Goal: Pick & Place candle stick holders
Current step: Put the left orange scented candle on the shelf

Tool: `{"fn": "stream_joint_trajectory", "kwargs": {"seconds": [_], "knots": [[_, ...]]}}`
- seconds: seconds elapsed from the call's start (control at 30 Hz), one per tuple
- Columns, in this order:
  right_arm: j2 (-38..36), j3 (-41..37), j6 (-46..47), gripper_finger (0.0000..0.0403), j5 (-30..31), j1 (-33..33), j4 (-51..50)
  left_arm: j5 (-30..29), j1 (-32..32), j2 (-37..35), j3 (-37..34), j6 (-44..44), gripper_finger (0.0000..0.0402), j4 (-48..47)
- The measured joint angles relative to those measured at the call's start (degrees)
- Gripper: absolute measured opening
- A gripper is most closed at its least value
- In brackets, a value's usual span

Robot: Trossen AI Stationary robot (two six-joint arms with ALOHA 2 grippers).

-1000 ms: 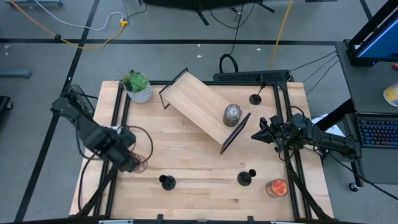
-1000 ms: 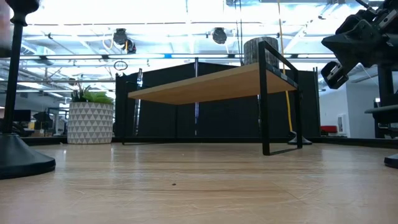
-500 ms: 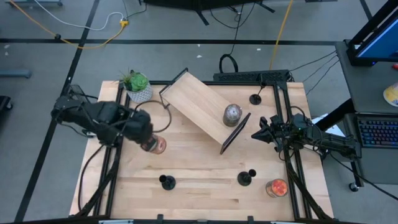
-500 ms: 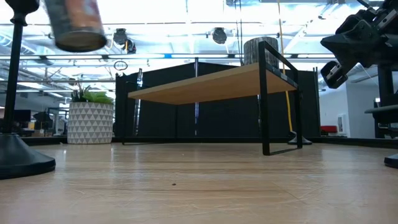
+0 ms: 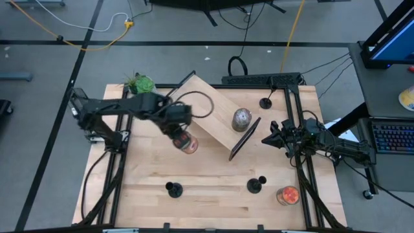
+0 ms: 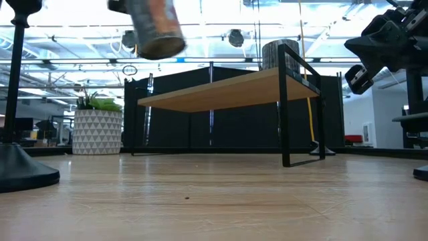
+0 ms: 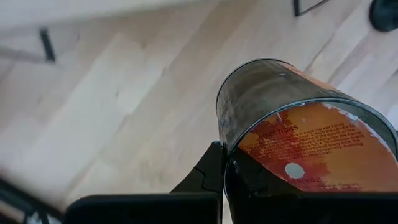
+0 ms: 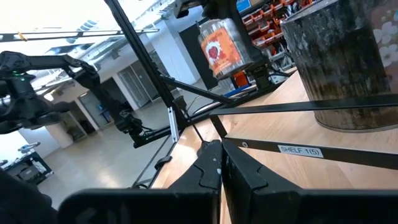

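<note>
Wooden table (image 5: 213, 194) bears holders (image 5: 173, 189), shelf (image 5: 210, 113), plant pot (image 6: 97, 132).

A white label (image 8: 300, 150) on the shelf's dark edge (image 8: 348, 155) reads "SHELF 1(5)". The orange label (image 7: 311, 152) on the jar (image 7: 292, 118) shows a word like "DIRECTIONS", its smaller print unreadable.

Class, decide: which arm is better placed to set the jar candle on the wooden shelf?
Left. The left gripper already holds the jar candle beside the shelf; the right gripper waits at the shelf's other end.

overhead view, table-level view, wrist views (shared shelf (image 5: 213, 116))
</note>
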Motion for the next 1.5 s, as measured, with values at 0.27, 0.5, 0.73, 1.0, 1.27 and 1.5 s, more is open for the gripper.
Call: {"fn": "stream_joint_trajectory", "kwargs": {"seconds": [0.27,0.5,0.73,1.0,1.27,1.5], "knots": [[0.0,0.0,0.0,0.0,0.0,0.0,0.17,-0.04,3.42,10.76,15.57,7.5,0.0,0.12],[-0.02,0.0,0.0,0.0,0.0,-0.01,0.22,-0.64,5.35,18.29,22.96,7.34,0.0,2.2],[0.0,0.02,-0.03,0.0,0.0,0.01,0.07,1.27,6.17,20.51,23.77,4.73,0.0,7.1],[-0.02,0.07,-0.15,0.0,0.02,0.0,-0.01,0.37,6.35,20.71,23.79,1.9,0.0,12.18],[0.0,0.09,-0.18,0.0,0.02,0.0,-0.02,-0.25,6.3,20.72,23.77,0.86,0.0,11.9],[0.0,0.09,-0.08,0.0,0.02,0.01,-0.02,-0.01,5.69,22.66,23.59,0.67,0.0,12.53]]}}
